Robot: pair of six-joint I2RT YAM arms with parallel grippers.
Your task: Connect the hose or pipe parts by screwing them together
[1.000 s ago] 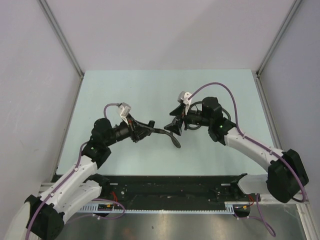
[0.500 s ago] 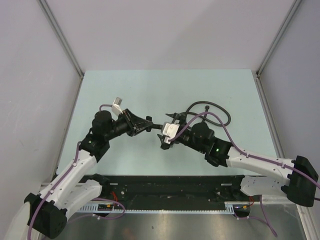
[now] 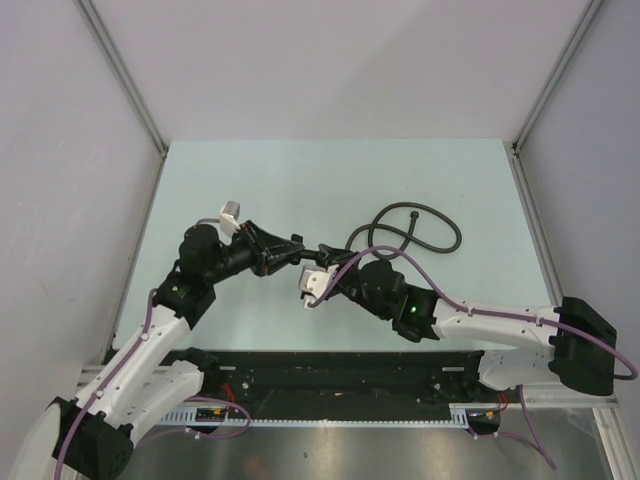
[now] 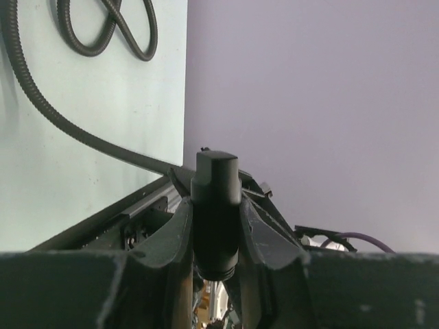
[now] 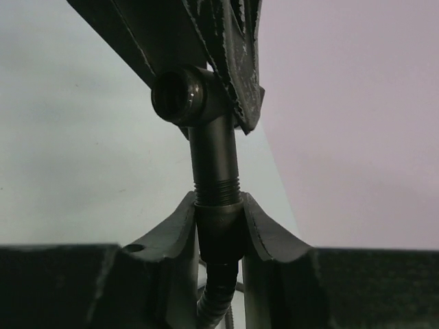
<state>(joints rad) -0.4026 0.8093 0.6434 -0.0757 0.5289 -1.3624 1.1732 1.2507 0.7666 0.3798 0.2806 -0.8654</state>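
My left gripper (image 4: 216,200) is shut on a short black pipe fitting (image 4: 215,179) and holds it above the table. In the top view the left gripper (image 3: 293,248) meets my right gripper (image 3: 327,263) tip to tip near the table's middle. The right gripper (image 5: 218,205) is shut on the hose's black end fitting (image 5: 218,229). A threaded pipe stub (image 5: 214,154) rises out of that end fitting into the elbow piece (image 5: 177,96) between the left fingers (image 5: 233,48). A few threads show at the joint. The dark hose (image 3: 412,222) trails back in a loop on the table.
A black rail (image 3: 340,372) runs along the near edge between the arm bases. Pale walls with metal corner posts (image 3: 125,75) close in the green table (image 3: 250,180) on three sides. Purple cables (image 3: 440,292) arch over both arms.
My right arm has swung left and nearer, and its jaws have closed on the hose end fitting. The hose loop now lies uncovered behind it. The left gripper kept its hold and shifted slightly.
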